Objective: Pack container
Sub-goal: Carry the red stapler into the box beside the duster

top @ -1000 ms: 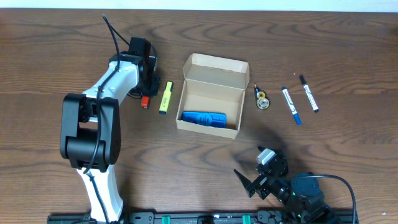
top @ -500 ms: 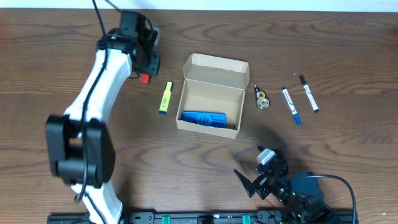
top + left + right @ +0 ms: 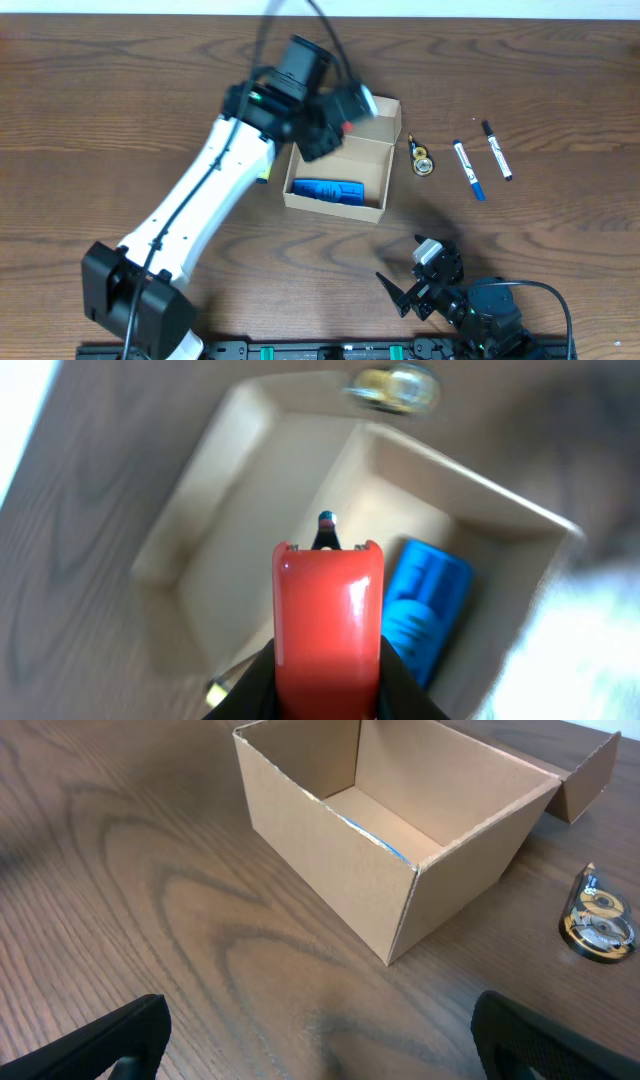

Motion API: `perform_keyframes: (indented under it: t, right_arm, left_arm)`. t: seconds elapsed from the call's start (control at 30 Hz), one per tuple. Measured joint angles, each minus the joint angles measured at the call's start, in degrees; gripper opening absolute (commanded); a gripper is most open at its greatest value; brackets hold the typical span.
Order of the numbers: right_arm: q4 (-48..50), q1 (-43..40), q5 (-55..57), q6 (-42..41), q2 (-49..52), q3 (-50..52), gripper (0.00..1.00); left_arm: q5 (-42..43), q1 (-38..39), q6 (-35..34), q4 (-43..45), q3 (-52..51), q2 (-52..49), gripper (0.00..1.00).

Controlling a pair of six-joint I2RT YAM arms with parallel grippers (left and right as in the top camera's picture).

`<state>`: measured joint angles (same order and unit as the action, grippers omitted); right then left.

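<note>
The container (image 3: 332, 206) is an open tan cardboard box at mid-table, lid flap folded back. A blue object (image 3: 328, 190) lies along its front wall. My left gripper (image 3: 343, 118) hovers over the box's back edge, shut on a red marker (image 3: 347, 127). In the left wrist view the red marker (image 3: 327, 610) sits between the jaws (image 3: 327, 685), above the box (image 3: 245, 500) and the blue object (image 3: 426, 605). My right gripper (image 3: 418, 287) is open and empty near the front edge. The right wrist view shows the box (image 3: 330, 845) ahead of it.
A small correction-tape roller (image 3: 422, 160) lies right of the box, also in the right wrist view (image 3: 598, 920) and the left wrist view (image 3: 395, 387). A blue marker (image 3: 468, 169) and a black marker (image 3: 496, 150) lie further right. A yellow highlighter (image 3: 264, 174) is mostly hidden under the left arm.
My left arm has swung right from the far-left table area with the red marker and now holds it over the box. The right arm has not moved.
</note>
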<state>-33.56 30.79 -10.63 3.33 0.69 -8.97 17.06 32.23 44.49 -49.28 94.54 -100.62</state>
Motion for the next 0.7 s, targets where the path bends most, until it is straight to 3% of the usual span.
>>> perform_keyframes:
  t: [0.13, 0.33, 0.7]
  right_arm:
    - [0.02, 0.00, 0.00, 0.00, 0.00, 0.00, 0.99]
    - [0.00, 0.00, 0.00, 0.00, 0.00, 0.00, 0.99]
    - [0.00, 0.00, 0.00, 0.00, 0.00, 0.00, 0.99]
  left_arm:
    - [0.70, 2.58, 12.83, -5.46, 0.00, -1.14, 0.06]
    - [0.55, 2.32, 24.57, -7.28, 0.00, -6.75, 0.06]
    - [-4.92, 2.05, 31.21, -1.64, 0.00, -15.45, 0.06]
